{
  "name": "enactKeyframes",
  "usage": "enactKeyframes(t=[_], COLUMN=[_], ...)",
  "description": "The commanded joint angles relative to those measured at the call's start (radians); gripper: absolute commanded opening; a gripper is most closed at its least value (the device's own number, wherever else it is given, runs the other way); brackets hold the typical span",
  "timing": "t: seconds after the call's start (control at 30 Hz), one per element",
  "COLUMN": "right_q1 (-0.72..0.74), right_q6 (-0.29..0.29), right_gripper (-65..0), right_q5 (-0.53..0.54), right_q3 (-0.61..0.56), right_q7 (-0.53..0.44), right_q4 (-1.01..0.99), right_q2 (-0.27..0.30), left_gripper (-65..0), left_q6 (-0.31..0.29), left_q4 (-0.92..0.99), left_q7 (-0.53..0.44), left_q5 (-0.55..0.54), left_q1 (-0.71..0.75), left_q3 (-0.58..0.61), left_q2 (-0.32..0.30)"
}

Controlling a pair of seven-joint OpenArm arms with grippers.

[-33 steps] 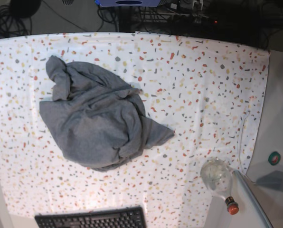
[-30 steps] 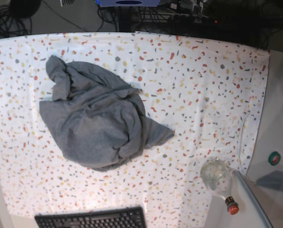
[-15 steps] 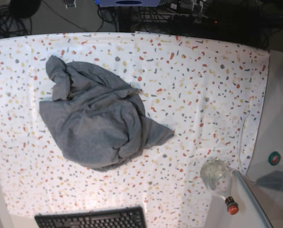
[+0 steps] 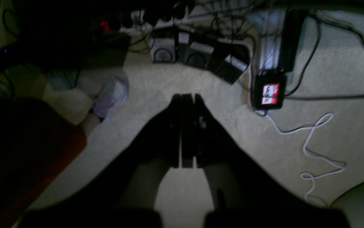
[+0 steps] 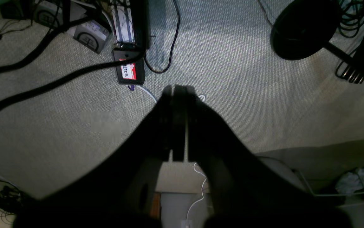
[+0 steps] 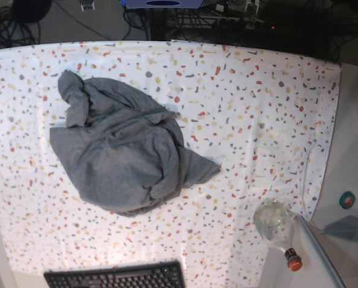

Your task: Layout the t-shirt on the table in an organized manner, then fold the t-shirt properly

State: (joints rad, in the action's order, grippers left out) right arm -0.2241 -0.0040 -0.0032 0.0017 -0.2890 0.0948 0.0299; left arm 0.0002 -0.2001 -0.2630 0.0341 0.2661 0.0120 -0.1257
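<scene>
Table (image 6: 257, 108), speckled white cloth, fills most of base view. The t-shirt (image 6: 122, 159) lies crumpled in a heap on its left-centre part, not laid out, nothing folded yet. Soft limp knit, looks light, will drape and bunch, likely drags over the cloth without slipping away; no clear collar or hem visible in the heap, so best holds are probably the loose point sticking out lower right of the pile and the bunched lobe at upper left, one per arm, then pull apart to spread. Around: black keyboard (image 6: 116, 277) at bottom edge just below the shirt, clear bottle (image 6: 276, 227) with red cap lower right near the cloth edge, both could be in the way once the shirt is spread toward them. Left gripper (image 4: 186, 133) clenched, holding nothing, hangs over carpet and cables off the table. Right gripper (image 5: 177, 123) likewise clenched empty over carpet. Neither arm shows in base view.
</scene>
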Motion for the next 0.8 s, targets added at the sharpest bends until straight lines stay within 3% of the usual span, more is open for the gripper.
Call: enactKeyframes(t=[0.0,0.17,0.37,0.53,0.77], right_q1=[-0.034,-0.192,-0.456,-0.585,-0.756], right_q6=[-0.003,-0.003,-0.006,-0.006,-0.006], right_gripper=[-65.0,-65.0,-65.0,-65.0,-65.0], right_q5=[0.001,0.004,0.006,0.006,0.006], right_q3=[-0.002,-0.001,0.010,0.143,0.249], right_q7=[0.003,0.003,0.014,0.080,0.083], right_q4=[0.000,0.182,0.543,0.739,1.160], right_q2=[0.003,-0.002,-0.008,-0.057,-0.094], left_gripper=[-65.0,-65.0,-65.0,-65.0,-65.0], left_q6=[0.005,0.005,0.005,0.005,0.005], left_q4=[0.003,-0.100,-0.510,-0.786,-1.160], left_q7=[0.000,-0.005,-0.005,-0.005,-0.005], left_q5=[0.003,0.003,-0.004,-0.010,-0.306], left_q1=[0.020,0.112,0.396,0.559,0.738], left_q3=[-0.001,-0.001,-0.013,-0.014,-0.060], left_q2=[-0.009,-0.029,-0.091,-0.142,-0.230])
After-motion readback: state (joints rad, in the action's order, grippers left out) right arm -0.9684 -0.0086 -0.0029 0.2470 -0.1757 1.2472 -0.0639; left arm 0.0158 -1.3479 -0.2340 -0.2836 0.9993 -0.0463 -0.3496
